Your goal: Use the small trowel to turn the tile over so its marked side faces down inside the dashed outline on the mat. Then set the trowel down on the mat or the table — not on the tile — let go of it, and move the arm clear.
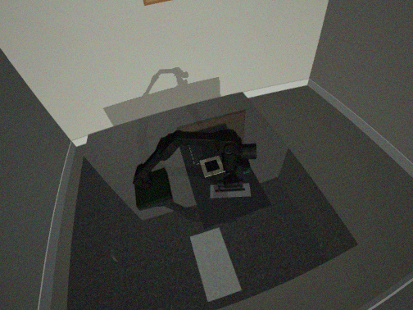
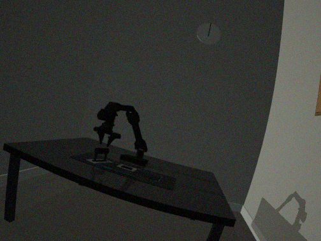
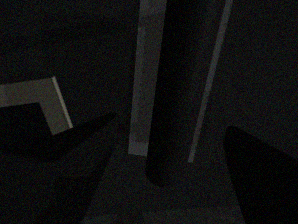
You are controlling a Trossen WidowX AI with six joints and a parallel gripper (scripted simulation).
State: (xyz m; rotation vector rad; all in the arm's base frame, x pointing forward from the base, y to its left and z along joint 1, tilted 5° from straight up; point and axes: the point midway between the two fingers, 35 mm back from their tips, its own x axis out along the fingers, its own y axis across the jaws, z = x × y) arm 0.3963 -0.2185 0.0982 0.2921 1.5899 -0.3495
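Observation:
The trowel is a pale flat plate point(image 1: 247, 193) point(image 2: 92, 161) point(image 3: 142, 100) with a raised dark handle point(image 1: 229, 189) point(image 2: 101, 149) point(image 3: 175, 100). It lies flat on the dark mat point(image 1: 229, 213) point(image 2: 170, 183). My gripper point(image 2: 104, 145) point(image 3: 171, 127) is open above the handle; in the wrist view the handle shows between the spread fingertips, with nothing gripped. The tile point(image 1: 203, 166) point(image 2: 120, 166) point(image 3: 27, 90), pale with a dark square centre facing up, lies flat beside the trowel. Part of the dashed outline point(image 1: 192, 154) shows behind the tile; the arm hides the rest.
A teal strip point(image 1: 247, 171) lies on the mat near the tile, partly behind the wrist. The arm's base stands beside the mat on a dark green block point(image 1: 153, 197). A brown panel point(image 1: 238, 123) shows behind the arm. A pale rectangle point(image 1: 215, 264) lies farther forward.

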